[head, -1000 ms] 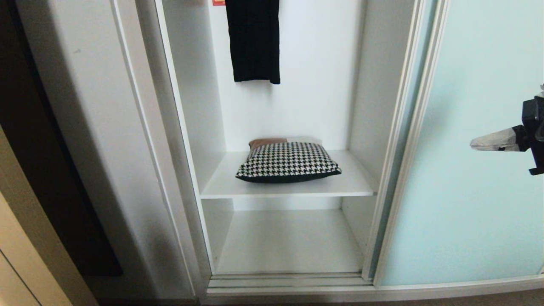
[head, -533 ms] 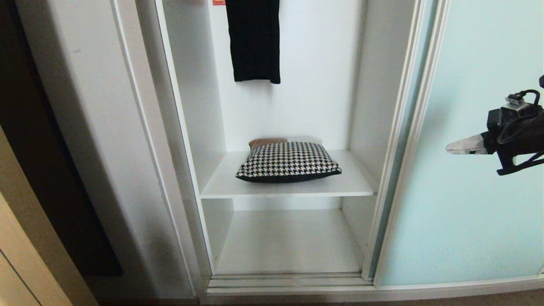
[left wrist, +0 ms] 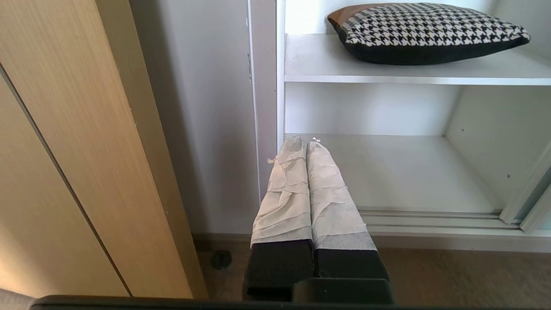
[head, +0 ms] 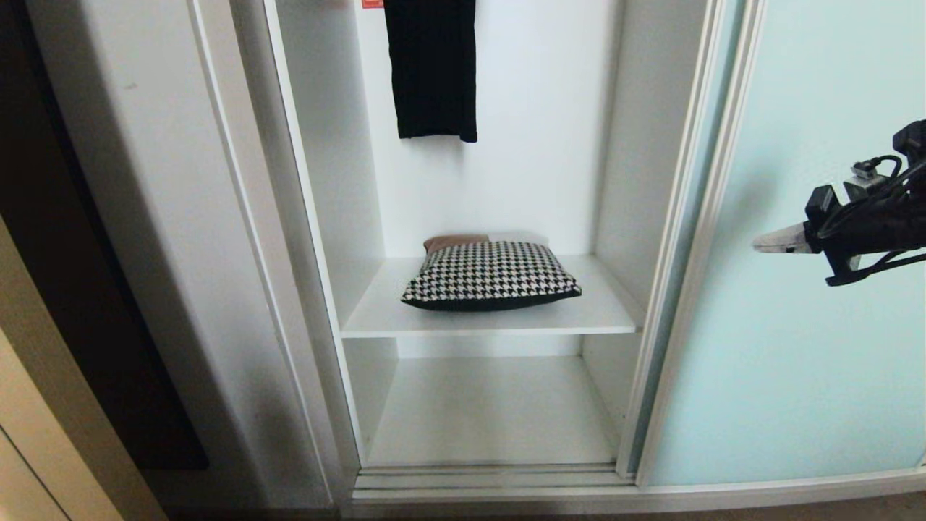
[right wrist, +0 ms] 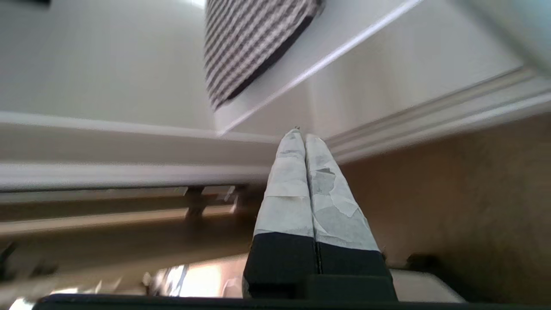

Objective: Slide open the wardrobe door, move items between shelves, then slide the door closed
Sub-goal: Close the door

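Softly plump houndstooth item [head: 490, 275] lies on smooth shelf [head: 376, 311]; right end effector [head: 758, 244] pressed together.

Off-white wardrobe side post [head: 181, 239] stands at the compartment's left edge. Light wood-grain cabinet panel [left wrist: 64, 150] stands apart from it. Brown carpeted floor [left wrist: 452, 275] runs below. Dark recess [head: 43, 217] lies further left.

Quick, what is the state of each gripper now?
Left gripper: closed, holding nothing.
Right gripper: closed, holding nothing, in front of the sliding door.
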